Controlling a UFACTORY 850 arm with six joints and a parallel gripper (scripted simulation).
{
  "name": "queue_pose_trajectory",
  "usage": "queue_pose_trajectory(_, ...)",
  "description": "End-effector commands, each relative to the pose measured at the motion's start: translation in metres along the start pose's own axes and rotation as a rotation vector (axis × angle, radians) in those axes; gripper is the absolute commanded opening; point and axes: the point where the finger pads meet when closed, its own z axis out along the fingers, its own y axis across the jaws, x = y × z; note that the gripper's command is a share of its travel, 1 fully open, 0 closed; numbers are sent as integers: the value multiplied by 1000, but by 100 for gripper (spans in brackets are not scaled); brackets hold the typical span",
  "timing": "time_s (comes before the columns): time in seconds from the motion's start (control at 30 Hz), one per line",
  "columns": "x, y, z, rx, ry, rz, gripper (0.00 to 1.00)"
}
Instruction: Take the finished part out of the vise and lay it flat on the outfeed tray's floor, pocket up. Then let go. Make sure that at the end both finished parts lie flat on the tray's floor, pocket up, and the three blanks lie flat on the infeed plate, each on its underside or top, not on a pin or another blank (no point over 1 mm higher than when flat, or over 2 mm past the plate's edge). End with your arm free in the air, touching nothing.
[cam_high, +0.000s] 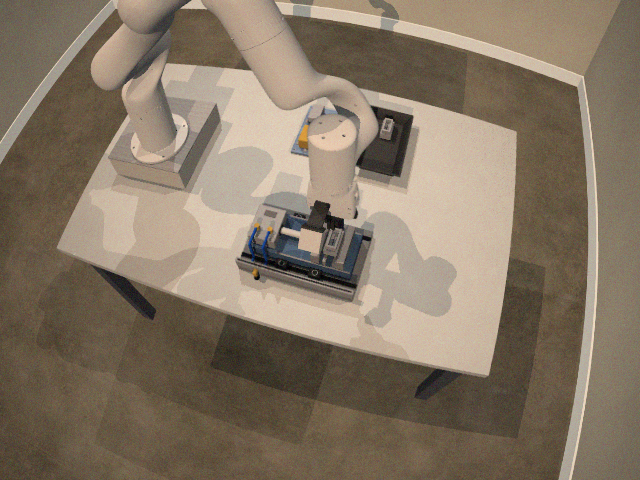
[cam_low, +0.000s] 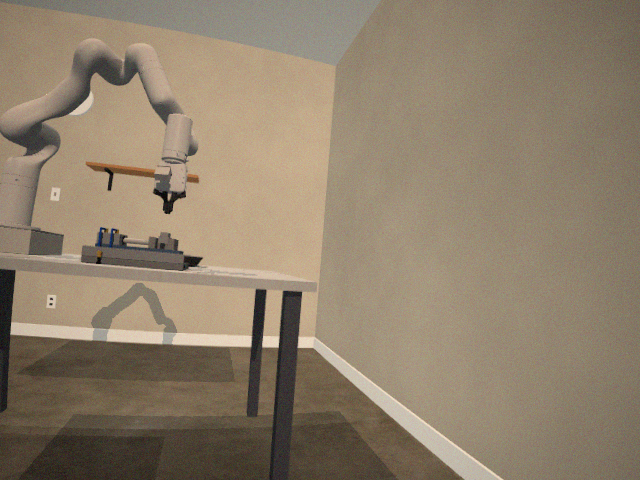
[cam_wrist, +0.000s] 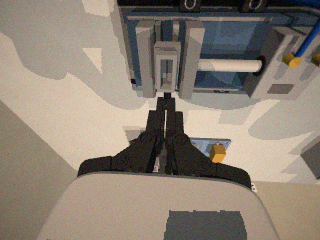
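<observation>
The finished part (cam_wrist: 166, 70) is a small grey block with a pocket, clamped between the grey jaws of the blue vise (cam_high: 303, 251); it also shows in the overhead view (cam_high: 333, 242). My gripper (cam_wrist: 166, 108) is shut with nothing between its black fingers. It hangs well above the vise, over the vise's edge near the part, as the side view shows (cam_low: 168, 206). The dark outfeed tray (cam_high: 385, 140) lies at the back of the table, behind the vise, with a small grey block (cam_high: 386, 128) in it.
A blue plate with a yellow block lies left of the tray, partly hidden by my arm. The vise has a white screw (cam_wrist: 230, 65) and blue hoses (cam_high: 258, 242) at its left end. My base pedestal (cam_high: 165, 142) stands at the table's back left.
</observation>
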Motion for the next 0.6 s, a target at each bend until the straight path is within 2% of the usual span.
queue_pose_trajectory(0.0, 0, -1, -1, 2, 1, 0, 0)
queue_pose_trajectory(0.33, 0, -1, -1, 2, 1, 0, 0)
queue_pose_trajectory(0.37, 0, -1, -1, 2, 1, 0, 69)
queue_pose_trajectory(0.57, 0, -1, -1, 2, 1, 0, 69)
